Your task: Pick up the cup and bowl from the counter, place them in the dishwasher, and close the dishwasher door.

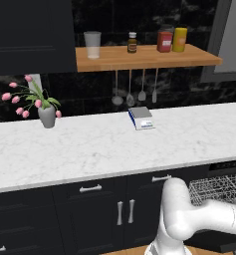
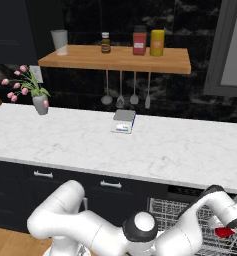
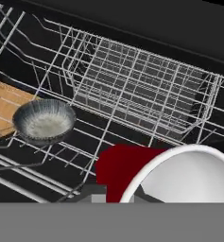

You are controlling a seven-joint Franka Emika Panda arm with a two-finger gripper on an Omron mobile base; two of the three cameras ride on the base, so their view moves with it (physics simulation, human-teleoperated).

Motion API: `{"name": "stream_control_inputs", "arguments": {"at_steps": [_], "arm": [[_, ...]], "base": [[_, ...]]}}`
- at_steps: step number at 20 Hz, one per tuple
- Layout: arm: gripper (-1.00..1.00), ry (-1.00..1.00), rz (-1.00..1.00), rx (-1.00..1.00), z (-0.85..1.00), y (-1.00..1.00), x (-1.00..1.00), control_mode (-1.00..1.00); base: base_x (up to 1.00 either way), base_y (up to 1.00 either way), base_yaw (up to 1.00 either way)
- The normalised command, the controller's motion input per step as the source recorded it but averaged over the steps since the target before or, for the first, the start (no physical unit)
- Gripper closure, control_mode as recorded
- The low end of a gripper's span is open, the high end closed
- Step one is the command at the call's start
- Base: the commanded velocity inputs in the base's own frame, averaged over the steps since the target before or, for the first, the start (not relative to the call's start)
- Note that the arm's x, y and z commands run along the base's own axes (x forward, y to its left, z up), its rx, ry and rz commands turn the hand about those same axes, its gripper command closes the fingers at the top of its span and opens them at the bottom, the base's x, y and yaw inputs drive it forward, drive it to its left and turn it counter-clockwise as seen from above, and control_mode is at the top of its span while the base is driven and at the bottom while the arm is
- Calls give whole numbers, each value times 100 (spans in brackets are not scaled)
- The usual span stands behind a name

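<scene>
While the arm reached low to the dishwasher, these stood so:
Counter: long white marble worktop (image 1: 89, 144), above the rack, with neither cup nor bowl on it.
Rack: grey wire dishwasher rack (image 3: 132, 94), pulled out, so the door was judged open.
Bowl: round grey speckled bowl (image 3: 43, 122), upright in the rack's left part.
Cup: red cup with white inside (image 3: 114, 166), over the rack's near edge, right of the bowl and apart from it.
Gripper: dark two-finger gripper (image 3: 116, 194), closed, seemingly pinching the cup's wall; cup mouth up, rack floor directly below.
</scene>
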Motion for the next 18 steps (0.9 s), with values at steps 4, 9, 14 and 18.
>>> {"name": "stream_control_inputs", "arguments": {"at_steps": [4, 9, 14, 18], "arm": [[100, 5, -27, 0, -27, 0, 79, -100], [100, 0, -35, -1, -61, 0, 33, -100], [100, -6, -40, -1, -74, -6, 9, -100], [100, -17, -30, 12, -66, -19, 0, -100]], "base": [[0, 0, 0], [0, 0, 0], [0, 0, 0], [0, 0, 0]]}}
